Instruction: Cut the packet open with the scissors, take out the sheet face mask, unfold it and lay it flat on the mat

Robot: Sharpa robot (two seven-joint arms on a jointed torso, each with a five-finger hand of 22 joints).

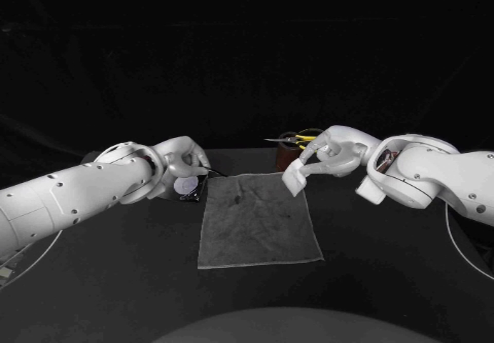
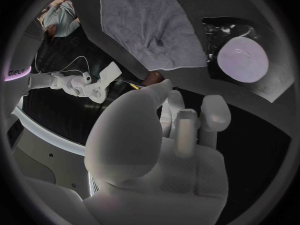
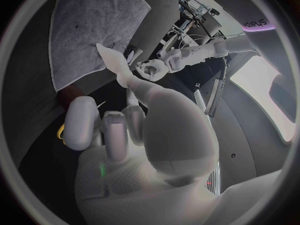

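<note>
Pinched in silver right hand (image 1: 331,153): white folded sheet face mask (image 1: 295,179), at far right corner of grey cloth mat (image 1: 258,229). Silver left hand (image 1: 180,161) over dark packet (image 1: 188,188) beside mat's far left corner; grip cannot be told. Yellow-handled scissors (image 1: 296,138) just beyond right hand.

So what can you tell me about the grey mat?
The mat is a thin grey cloth, rectangular, with a pale stitched edge and some dark smudges and creases. It lies flat in the middle of the black table. The right robot hand holds a white packet over its far corner; whether they touch is unclear.
</note>
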